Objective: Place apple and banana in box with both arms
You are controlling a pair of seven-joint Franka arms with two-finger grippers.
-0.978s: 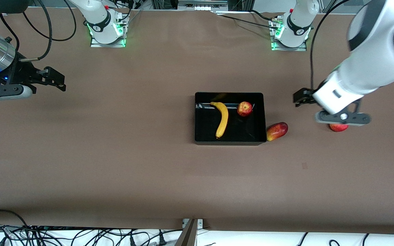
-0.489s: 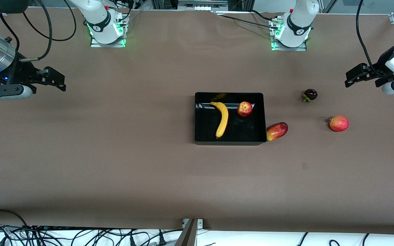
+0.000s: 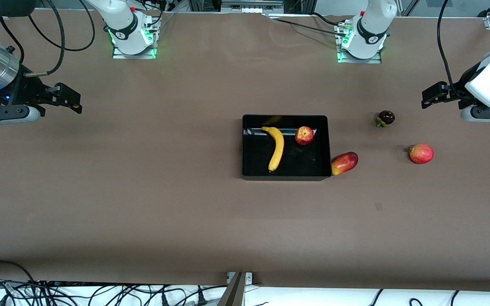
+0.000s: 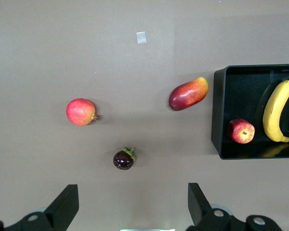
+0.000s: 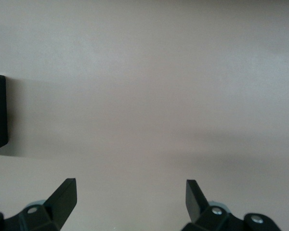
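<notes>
Black box (image 3: pixel 329 146) held banana (image 3: pixel 276 148) and apple (image 3: pixel 304 135), apple at two o'clock of the banana. Left claw (image 4: pixel 130 204) and right claw (image 5: pixel 130 199) hung wide open, empty, over bare table (image 3: pixel 143 204) ends.

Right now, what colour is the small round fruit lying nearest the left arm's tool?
Dark purple, almost black, with a green stem: the small fruit, clearest in the left wrist view.

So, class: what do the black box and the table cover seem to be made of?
The box: probably glossy plastic, since its shiny inner walls mirror the banana. The table cover: matte brown, possibly paper or fabric; faint creases show, with no glare.
</notes>
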